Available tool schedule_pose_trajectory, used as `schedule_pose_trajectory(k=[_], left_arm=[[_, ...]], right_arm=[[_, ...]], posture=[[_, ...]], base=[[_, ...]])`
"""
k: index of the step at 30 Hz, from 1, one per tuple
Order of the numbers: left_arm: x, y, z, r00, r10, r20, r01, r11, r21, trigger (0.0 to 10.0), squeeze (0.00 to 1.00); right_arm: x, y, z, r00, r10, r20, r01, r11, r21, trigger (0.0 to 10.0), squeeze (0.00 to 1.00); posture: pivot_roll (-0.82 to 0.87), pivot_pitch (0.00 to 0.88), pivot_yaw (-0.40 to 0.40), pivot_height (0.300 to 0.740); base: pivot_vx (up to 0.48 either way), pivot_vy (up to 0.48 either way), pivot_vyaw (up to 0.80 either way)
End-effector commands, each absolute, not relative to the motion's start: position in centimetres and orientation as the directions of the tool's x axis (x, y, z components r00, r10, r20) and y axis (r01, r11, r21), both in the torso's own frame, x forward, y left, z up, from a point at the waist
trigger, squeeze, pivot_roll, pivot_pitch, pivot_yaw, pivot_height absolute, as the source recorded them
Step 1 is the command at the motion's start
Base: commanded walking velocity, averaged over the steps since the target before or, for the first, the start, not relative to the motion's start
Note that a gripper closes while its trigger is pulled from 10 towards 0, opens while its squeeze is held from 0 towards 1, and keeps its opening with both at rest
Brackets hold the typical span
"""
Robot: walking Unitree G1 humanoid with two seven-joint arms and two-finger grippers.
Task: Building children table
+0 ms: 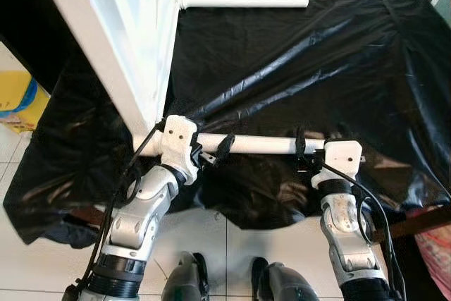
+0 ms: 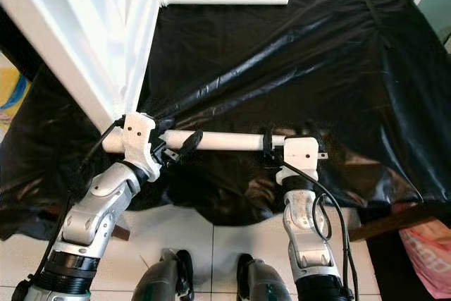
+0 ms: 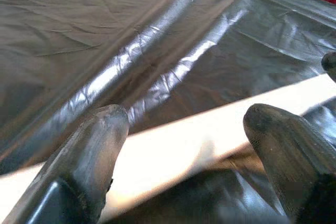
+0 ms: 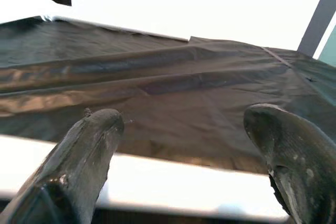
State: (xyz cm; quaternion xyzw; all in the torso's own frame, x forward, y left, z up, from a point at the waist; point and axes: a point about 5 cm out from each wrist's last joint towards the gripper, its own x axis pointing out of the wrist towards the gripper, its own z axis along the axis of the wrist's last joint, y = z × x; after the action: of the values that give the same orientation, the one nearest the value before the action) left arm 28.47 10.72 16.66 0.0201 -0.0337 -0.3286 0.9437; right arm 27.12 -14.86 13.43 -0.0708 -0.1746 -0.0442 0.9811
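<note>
A white table top (image 1: 120,40) stands tilted at the far left on a black plastic sheet (image 1: 303,68). One white leg (image 1: 243,0) sticks out of it along the sheet's far edge. A second white leg (image 1: 261,144), attached to the table top's near corner, lies crosswise near the sheet's front edge. My left gripper (image 1: 215,151) sits at the second leg's left end, beside the table top's corner. Its fingers (image 3: 94,150) are spread, and the leg (image 3: 173,150) runs across under them. My right gripper (image 1: 317,142) is at the leg's right end, open, its fingers (image 4: 89,150) over the leg (image 4: 157,182).
A yellow object (image 1: 17,96) lies on the floor at the left, and a pink bag (image 1: 433,244) at the lower right. White floor tiles (image 1: 225,237) show beyond the sheet's front edge, by my feet (image 1: 190,280). The sheet is wrinkled, with raised folds.
</note>
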Motion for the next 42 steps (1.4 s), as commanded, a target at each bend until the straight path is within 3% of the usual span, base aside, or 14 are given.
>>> schedule_pose_trajectory(k=[1,15,24,35,37,42], left_arm=[[28.4,10.8,16.6,0.785,-0.618,0.05,0.615,0.786,0.068,10.0,0.0],[28.7,10.7,17.3,0.792,-0.605,0.08,0.599,0.796,0.083,10.0,0.0],[28.5,10.5,17.9,0.772,-0.625,0.113,0.628,0.778,0.017,10.0,0.0],[27.9,8.7,16.9,0.642,-0.764,0.056,0.766,0.642,-0.02,10.0,0.0],[27.7,7.4,16.2,0.588,-0.809,0.025,0.805,0.582,-0.112,10.0,0.0],[28.4,5.6,15.9,0.57,-0.822,0.012,0.799,0.55,-0.245,10.0,0.0]], right_arm=[[26.8,-14.8,13.0,0.939,-0.061,0.338,0.108,0.987,-0.122,10.0,0.0],[26.8,-14.9,13.1,0.938,-0.063,0.34,0.111,0.986,-0.123,10.0,0.0],[27.1,-15.3,13.7,0.928,-0.082,0.363,0.144,0.979,-0.147,10.0,0.0],[27.6,-16.1,15.2,0.915,-0.1,0.391,0.175,0.971,-0.161,10.0,0.0],[27.8,-16.7,16.3,0.895,-0.111,0.432,0.204,0.963,-0.174,10.0,0.0],[27.8,-16.8,17.4,0.87,-0.1,0.482,0.222,0.953,-0.204,10.0,0.0]], posture=[[0.04,0.152,-0.002,0.74],[0.03,0.151,-0.001,0.74],[0.03,0.155,-0.004,0.74],[0.04,0.158,-0.017,0.74],[0.05,0.16,-0.017,0.74],[0.05,0.165,-0.006,0.74]], base=[[0.0,0.0,0.0],[0.0,0.0,0.0],[0.0,0.0,0.0],[0.0,0.0,0.0],[0.0,0.0,0.0],[0.0,0.0,0.0]])
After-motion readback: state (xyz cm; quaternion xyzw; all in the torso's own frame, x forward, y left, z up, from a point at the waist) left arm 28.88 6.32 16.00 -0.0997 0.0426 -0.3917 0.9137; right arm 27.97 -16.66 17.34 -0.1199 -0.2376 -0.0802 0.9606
